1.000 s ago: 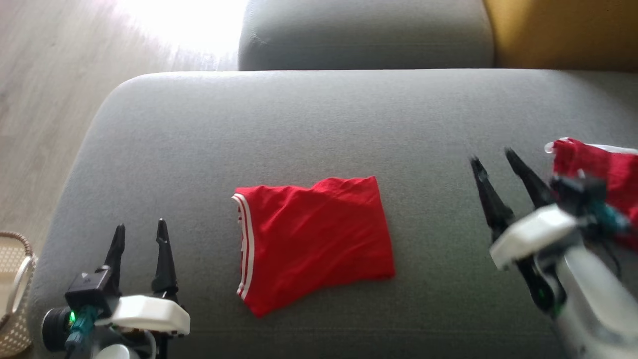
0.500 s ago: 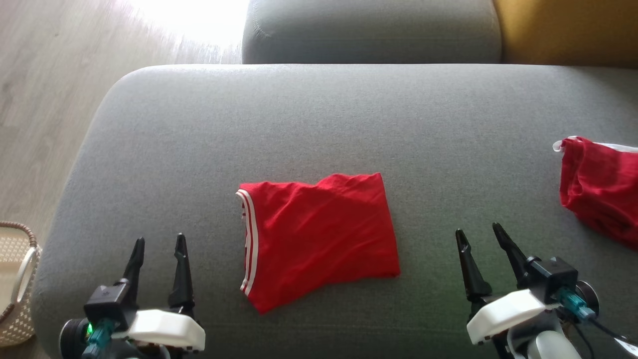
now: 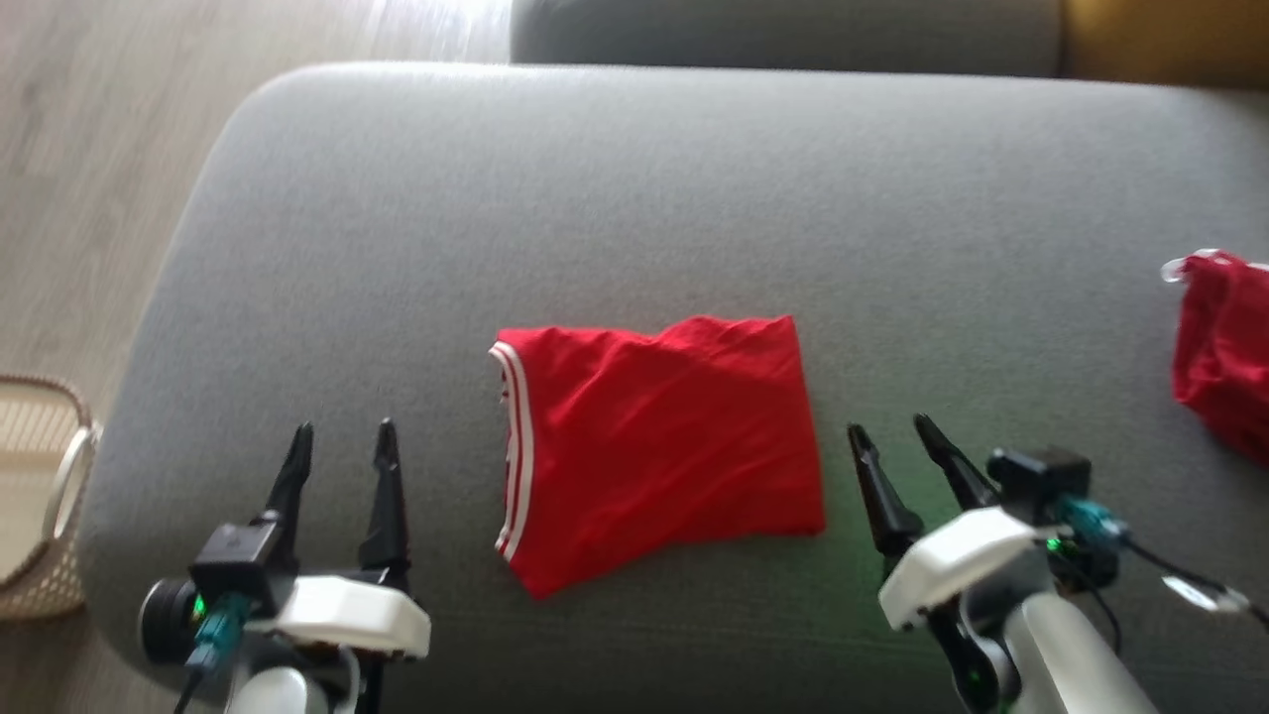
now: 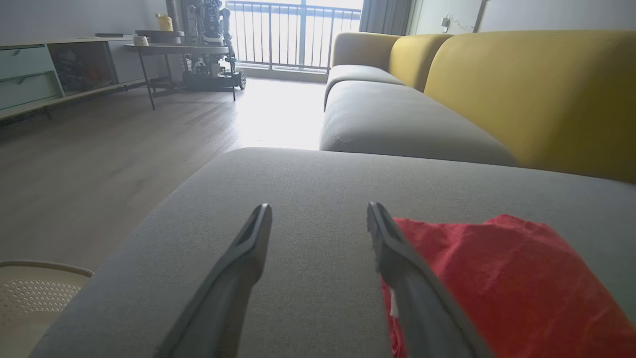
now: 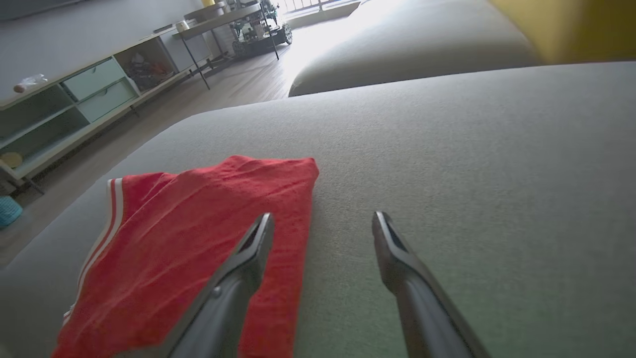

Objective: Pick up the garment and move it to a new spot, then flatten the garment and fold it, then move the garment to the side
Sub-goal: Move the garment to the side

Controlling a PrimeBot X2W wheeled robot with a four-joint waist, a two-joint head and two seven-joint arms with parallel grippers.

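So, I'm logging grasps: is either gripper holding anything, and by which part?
Nothing is held. The left gripper and right gripper are both open, either side of the red garment lying on the cushion.

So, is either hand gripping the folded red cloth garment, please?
No, the left hand and right hand are open, flanking the folded red white-striped garment without holding it.

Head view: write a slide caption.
Folded red fabric garment on grey sofa cushion between left gripper and right gripper, jaws open.
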